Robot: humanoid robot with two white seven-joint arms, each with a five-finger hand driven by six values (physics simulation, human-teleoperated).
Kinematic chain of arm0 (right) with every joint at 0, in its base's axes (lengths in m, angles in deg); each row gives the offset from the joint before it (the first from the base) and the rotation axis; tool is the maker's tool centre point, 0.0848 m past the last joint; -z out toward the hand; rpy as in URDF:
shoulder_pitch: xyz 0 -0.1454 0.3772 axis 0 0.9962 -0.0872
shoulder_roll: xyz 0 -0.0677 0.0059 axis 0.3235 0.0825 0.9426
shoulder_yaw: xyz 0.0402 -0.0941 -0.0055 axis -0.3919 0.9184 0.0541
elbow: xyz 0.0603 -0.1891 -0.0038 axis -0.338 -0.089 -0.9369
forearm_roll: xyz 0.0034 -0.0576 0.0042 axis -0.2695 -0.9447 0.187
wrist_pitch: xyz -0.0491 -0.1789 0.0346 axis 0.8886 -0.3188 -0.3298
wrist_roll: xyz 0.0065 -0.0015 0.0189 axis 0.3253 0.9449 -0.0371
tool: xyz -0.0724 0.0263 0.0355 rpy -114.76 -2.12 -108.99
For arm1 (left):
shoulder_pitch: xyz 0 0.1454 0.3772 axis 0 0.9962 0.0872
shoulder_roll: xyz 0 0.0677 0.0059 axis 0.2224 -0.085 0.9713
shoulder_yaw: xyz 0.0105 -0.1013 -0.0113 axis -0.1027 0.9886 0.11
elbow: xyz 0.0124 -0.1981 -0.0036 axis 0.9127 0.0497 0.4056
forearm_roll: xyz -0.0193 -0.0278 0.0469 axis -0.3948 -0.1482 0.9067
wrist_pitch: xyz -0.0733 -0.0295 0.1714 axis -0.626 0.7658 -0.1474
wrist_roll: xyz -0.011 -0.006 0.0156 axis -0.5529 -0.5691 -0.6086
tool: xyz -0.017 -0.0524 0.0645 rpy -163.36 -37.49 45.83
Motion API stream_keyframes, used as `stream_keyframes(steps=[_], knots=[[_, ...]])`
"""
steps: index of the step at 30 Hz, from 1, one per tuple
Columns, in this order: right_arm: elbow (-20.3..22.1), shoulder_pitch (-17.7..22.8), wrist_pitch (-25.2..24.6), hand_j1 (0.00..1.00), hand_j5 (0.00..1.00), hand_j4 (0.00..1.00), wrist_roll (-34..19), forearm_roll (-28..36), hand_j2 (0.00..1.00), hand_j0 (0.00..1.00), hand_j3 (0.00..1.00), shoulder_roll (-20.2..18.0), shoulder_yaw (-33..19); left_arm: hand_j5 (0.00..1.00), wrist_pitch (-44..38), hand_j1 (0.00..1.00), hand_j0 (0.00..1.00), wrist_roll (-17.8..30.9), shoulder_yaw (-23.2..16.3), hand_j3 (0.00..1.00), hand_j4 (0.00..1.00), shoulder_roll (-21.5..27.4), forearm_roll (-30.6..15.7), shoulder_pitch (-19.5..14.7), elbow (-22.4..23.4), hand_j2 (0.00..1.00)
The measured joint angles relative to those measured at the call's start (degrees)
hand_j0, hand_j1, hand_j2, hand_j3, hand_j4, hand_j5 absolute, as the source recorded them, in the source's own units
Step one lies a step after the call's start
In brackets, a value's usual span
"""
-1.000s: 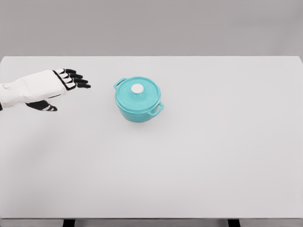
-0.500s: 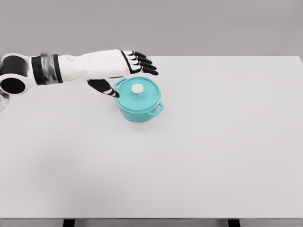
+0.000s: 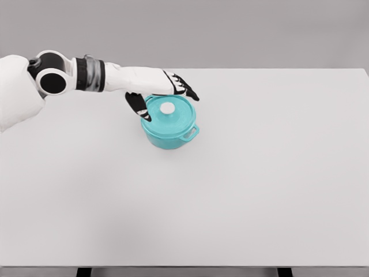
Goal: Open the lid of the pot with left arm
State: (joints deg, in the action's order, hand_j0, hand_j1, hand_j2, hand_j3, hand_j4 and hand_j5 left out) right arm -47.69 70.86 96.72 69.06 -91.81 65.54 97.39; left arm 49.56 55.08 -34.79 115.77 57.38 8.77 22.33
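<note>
Left arm (image 3: 69, 81) cut off by left picture edge at the shoulder. Left hand (image 3: 158, 89) hides the back rim of the pot (image 3: 169, 130) and its far handle. Can't tell whether fingers (image 3: 187, 91) touch the lid (image 3: 168, 112).

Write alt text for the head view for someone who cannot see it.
A white robot's left hand reaches over a teal pot on a white table, fingers open around the back of the lid. The lid, with its white knob, is on.
</note>
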Motion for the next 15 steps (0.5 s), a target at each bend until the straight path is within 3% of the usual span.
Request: stream_keyframes(steps=[4,14,15], knots=[[0.0,0.0,0.0,1.0,1.0,1.0,0.0,0.0,1.0,1.0,1.0,0.0,0.0,1.0,0.0,1.0,1.0,0.2,-0.2,1.0,1.0,-0.6,0.1,-0.2,1.4,1.0],[0.0,0.0,0.0,1.0,1.0,1.0,0.0,0.0,1.0,1.0,1.0,0.0,0.0,1.0,0.0,1.0,1.0,0.3,-0.4,1.0,1.0,-4.7,3.6,-0.5,10.0,1.0],[0.0,0.0,0.0,1.0,1.0,1.0,0.0,0.0,1.0,1.0,1.0,0.0,0.0,0.96,0.0,0.96,0.96,0.3,-0.4,0.96,0.96,-5.0,3.9,-0.5,10.2,0.96]])
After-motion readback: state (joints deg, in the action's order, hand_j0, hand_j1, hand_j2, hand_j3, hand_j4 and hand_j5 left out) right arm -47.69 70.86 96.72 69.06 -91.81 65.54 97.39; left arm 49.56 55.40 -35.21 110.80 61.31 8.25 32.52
